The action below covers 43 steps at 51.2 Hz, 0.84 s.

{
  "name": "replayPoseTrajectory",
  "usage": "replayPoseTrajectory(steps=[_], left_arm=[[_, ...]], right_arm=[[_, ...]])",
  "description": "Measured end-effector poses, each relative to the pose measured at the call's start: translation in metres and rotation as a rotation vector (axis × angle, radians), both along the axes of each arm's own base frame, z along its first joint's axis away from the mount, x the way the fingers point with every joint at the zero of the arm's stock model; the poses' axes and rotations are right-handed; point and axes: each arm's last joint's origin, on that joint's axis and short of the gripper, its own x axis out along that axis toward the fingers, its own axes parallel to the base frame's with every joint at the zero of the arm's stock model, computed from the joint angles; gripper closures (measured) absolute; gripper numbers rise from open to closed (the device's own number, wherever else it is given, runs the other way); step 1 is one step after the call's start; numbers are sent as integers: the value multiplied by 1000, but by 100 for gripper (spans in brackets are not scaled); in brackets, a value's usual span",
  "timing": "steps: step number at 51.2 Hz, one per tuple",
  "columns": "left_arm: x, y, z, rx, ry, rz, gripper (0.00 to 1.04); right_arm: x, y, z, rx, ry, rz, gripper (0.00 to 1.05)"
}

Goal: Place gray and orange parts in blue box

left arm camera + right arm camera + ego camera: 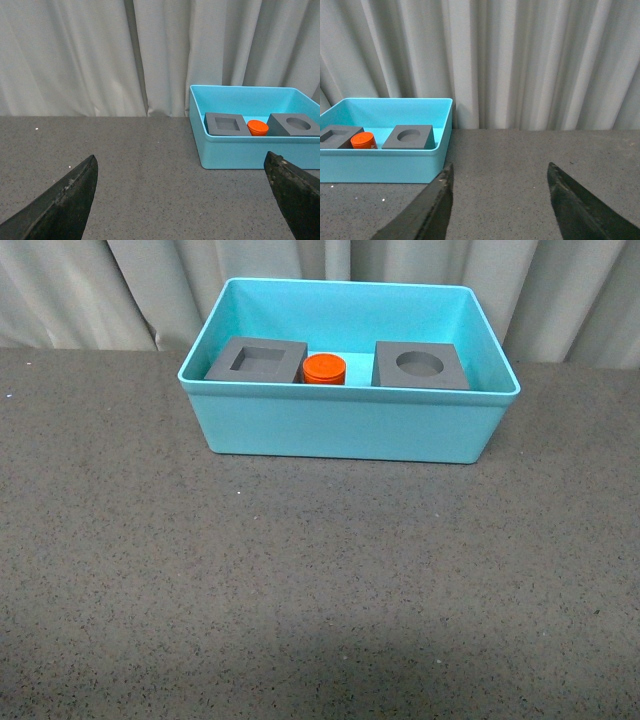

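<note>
The blue box (340, 425) stands at the far middle of the dark table. Inside it sit the gray cube with a square recess (258, 361), the orange cylinder (325, 369) and the gray cube with a round recess (420, 365), side by side. Neither gripper shows in the front view. My left gripper (181, 160) is open and empty over bare table, left of the box (245, 150); the cubes (226, 124) (295, 125) and cylinder (258, 127) show inside. My right gripper (500, 167) is open and empty, right of the box (385, 167), where the cylinder (363, 140) and round-recess cube (410, 137) show.
A pale pleated curtain (100, 290) hangs along the table's far edge, right behind the box. The dark speckled tabletop (300, 590) stretches from the box to the near edge.
</note>
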Motion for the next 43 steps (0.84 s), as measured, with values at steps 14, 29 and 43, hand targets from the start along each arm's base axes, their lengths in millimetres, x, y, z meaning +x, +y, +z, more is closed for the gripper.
replayPoseTrajectory(steps=[14,29,43], left_arm=[[0,0,0,0,0,0,7],[0,0,0,0,0,0,7],[0,0,0,0,0,0,7]], right_arm=[[0,0,0,1,0,0,10],[0,0,0,2,0,0,10],[0,0,0,1,0,0,10]])
